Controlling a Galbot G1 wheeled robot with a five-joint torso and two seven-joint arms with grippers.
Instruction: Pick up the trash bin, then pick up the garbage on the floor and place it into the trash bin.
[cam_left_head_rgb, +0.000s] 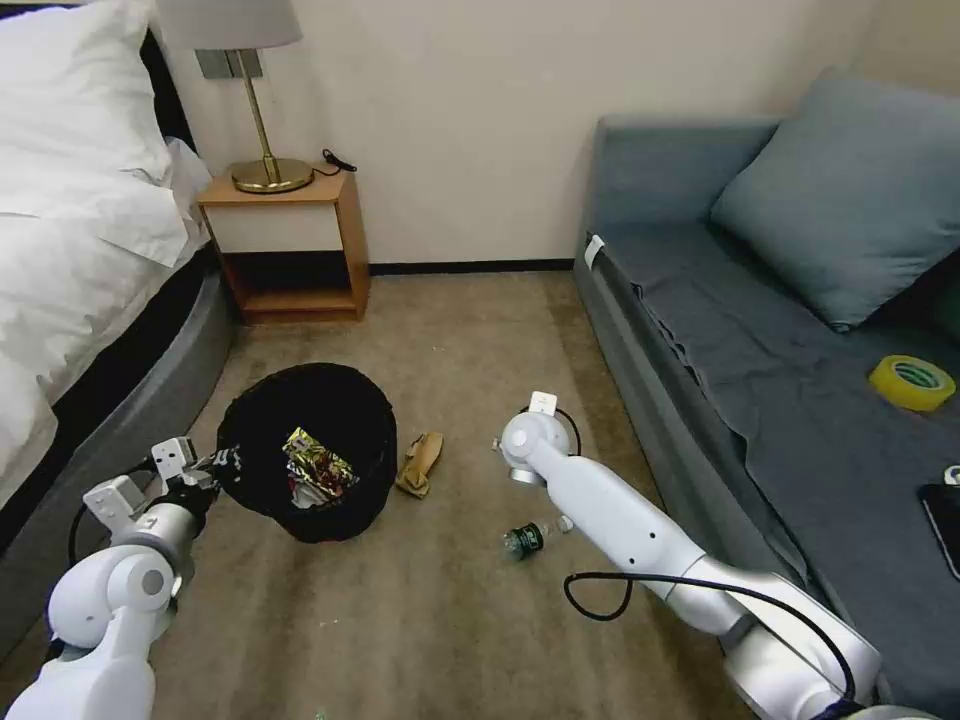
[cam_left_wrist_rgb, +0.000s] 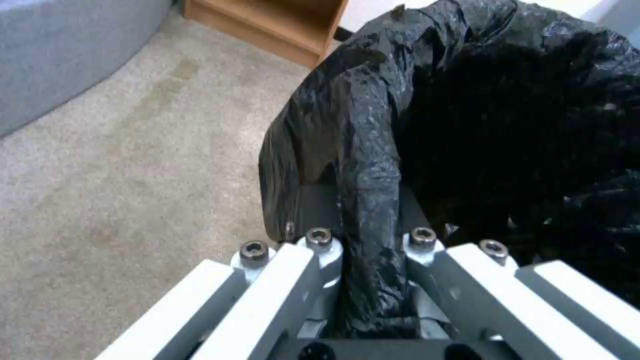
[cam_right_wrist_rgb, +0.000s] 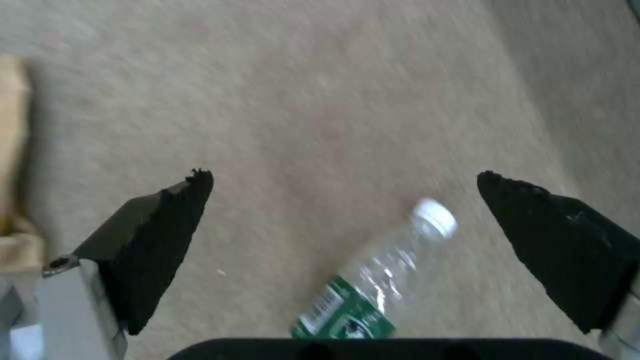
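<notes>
The trash bin (cam_left_head_rgb: 330, 415), lined with a black bag, is held up over the left of the carpet. My left gripper (cam_left_head_rgb: 215, 468) is shut on its near rim; the left wrist view shows the crinkly bag rim (cam_left_wrist_rgb: 363, 150) pinched between the fingers (cam_left_wrist_rgb: 319, 240). Shiny wrappers (cam_left_head_rgb: 318, 465) lie inside the bin. Crumpled tan paper (cam_left_head_rgb: 420, 463) rests on the floor just right of it. A small green-labelled bottle (cam_left_head_rgb: 530, 538) with a white cap lies on the carpet below my right wrist (cam_left_head_rgb: 530, 445). My right gripper (cam_right_wrist_rgb: 343, 176) hangs open over the bottle (cam_right_wrist_rgb: 373, 285), not touching it.
A wooden nightstand (cam_left_head_rgb: 290, 240) with a brass lamp stands against the back wall. The bed (cam_left_head_rgb: 70, 300) borders the left side, and the grey sofa (cam_left_head_rgb: 760, 400) the right. A yellow tape roll (cam_left_head_rgb: 912, 382) and a black phone (cam_left_head_rgb: 945, 520) lie on the sofa.
</notes>
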